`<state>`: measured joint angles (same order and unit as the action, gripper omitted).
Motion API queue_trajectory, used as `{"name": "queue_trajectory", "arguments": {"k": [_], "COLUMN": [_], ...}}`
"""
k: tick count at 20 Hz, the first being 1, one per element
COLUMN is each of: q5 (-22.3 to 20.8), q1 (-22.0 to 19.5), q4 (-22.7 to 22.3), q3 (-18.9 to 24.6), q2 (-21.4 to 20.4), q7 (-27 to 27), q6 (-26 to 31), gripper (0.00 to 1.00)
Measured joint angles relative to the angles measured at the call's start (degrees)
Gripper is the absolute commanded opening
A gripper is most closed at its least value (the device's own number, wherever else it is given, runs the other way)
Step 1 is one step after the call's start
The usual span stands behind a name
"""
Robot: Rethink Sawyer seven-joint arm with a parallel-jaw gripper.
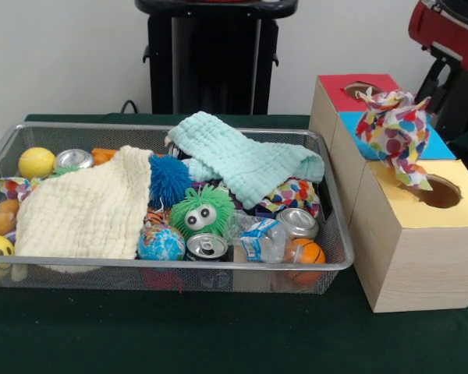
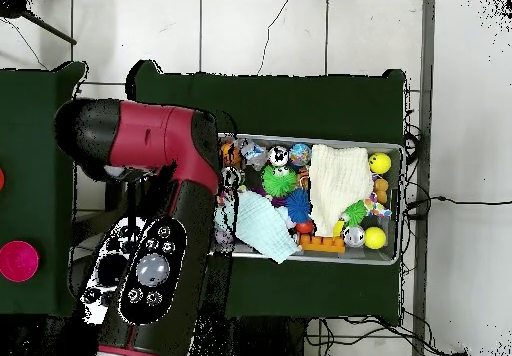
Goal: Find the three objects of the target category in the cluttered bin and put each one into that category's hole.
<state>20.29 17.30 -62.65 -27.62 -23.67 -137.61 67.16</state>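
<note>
A polka-dot cloth (image 1: 394,128) hangs bunched from the gripper above the row of wooden boxes, over the blue lid (image 1: 443,145), with its lower end hanging at the hole (image 1: 438,192) of the yellow-topped box. A red-topped box (image 1: 357,81) with its own hole stands behind. In the wire bin (image 1: 179,265) lie a cream cloth (image 1: 86,210), a mint cloth (image 1: 242,160) and another polka-dot cloth (image 1: 292,192). The red arm (image 1: 452,27) and its black gripper show at the top right. From overhead the arm (image 2: 150,172) covers the boxes beside the bin (image 2: 392,258).
The bin also holds cans (image 1: 207,246), a crushed plastic bottle (image 1: 257,238), a green fuzzy toy (image 1: 201,212), a blue spiky ball (image 1: 169,179), a globe ball (image 1: 161,243), a small basketball (image 1: 306,253) and a yellow ball (image 1: 36,162). A pink disc (image 2: 18,260) lies on the neighbouring table.
</note>
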Motion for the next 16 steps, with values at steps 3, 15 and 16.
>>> {"name": "queue_trajectory", "arguments": {"k": [3, 15, 16], "q5": [0.42, 3.37, 3.57], "q1": [0.02, 0.7, 0.76], "q4": [1.2, 7.03, 7.59], "q3": [0.0, 0.01, 0.0], "q2": [0.49, 3.51, 3.77], "q7": [0.0, -2.59, -3.04], "q6": [0.0, 3.34, 3.8], "gripper": [0.0, 0.0, 0.0]}}
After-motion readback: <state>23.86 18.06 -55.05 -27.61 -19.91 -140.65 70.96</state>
